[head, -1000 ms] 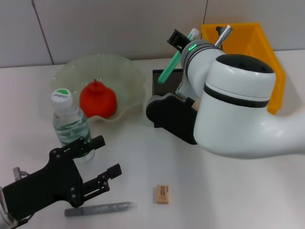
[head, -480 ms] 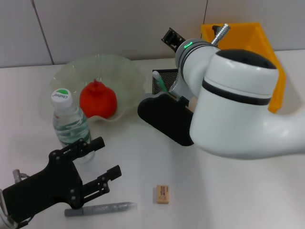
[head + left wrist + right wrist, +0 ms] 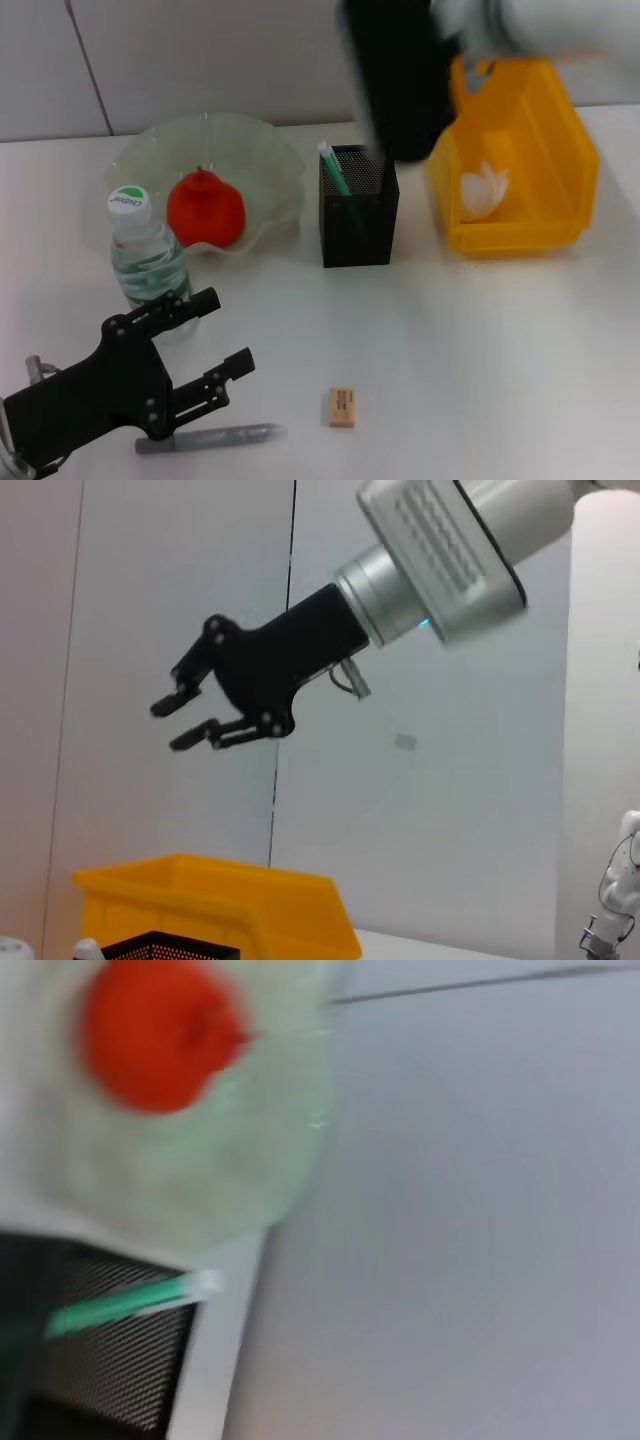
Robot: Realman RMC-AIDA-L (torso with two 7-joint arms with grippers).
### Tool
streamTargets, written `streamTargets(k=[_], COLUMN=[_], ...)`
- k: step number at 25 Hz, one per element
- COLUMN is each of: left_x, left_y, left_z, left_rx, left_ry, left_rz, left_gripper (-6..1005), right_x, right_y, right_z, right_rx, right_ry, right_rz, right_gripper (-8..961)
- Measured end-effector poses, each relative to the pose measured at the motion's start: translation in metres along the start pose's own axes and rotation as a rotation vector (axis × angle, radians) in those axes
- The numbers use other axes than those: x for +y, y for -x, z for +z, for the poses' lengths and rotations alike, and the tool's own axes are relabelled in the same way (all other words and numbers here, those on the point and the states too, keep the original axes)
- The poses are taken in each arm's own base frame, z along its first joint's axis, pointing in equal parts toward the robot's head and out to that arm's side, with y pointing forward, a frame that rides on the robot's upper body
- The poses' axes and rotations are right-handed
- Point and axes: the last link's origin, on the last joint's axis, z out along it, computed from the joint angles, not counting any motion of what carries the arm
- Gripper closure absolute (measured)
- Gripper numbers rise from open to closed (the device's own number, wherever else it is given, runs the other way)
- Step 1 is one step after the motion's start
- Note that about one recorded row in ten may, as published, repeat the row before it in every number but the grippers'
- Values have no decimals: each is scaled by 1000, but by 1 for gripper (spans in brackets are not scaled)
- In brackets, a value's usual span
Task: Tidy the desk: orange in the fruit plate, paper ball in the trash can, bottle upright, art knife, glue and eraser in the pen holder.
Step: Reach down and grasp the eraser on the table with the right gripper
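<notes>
Small beige rectangular eraser (image 3: 341, 407) on white counter (image 3: 480, 350) — light, stiff, grip long sides. Left gripper (image 3: 205, 350) nearby, jaws open, empty; right gripper (image 3: 195, 712) raised — slightly open, empty.

Orange (image 3: 205, 209) in fruit plate (image 3: 270, 160); eraser (image 3: 341, 407) lies flat.

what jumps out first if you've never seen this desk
The red-orange orange sitting in the pale green fruit plate, and the bright yellow trash can at the right with the paper ball inside. The black left gripper hovers open near the bottle.
</notes>
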Motion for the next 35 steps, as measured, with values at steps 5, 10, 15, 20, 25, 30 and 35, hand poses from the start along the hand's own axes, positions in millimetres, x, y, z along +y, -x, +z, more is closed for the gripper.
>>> streamTargets(k=[5, 10, 15, 20, 25, 30, 35], left_x=[0, -1, -1, 3, 7, 7, 6], left_y=[-1, -2, -2, -3, -2, -1, 2], left_z=[0, -2, -4, -8, -16, -22, -26], left_rx=[2, -2, -6, 5, -6, -36, -65], left_ry=[3, 7, 6, 21, 31, 21, 4], left_rz=[1, 11, 13, 1, 0, -19, -32], left_gripper=[274, 273, 272, 270, 269, 267, 242], right_x=[-5, 22, 63, 88, 91, 89, 96], right_y=[-50, -85, -88, -80, -75, -63, -19], right_z=[-30, -49, -49, -56, -60, -56, -29], right_rx=[-224, -481, -496, -470, -365, -260, -65], right_ry=[-26, 31, 264, 599, 725, 803, 878], right_rz=[471, 876, 1048, 1098, 1011, 894, 725], right_gripper=[690, 690, 689, 496, 343, 211, 169])
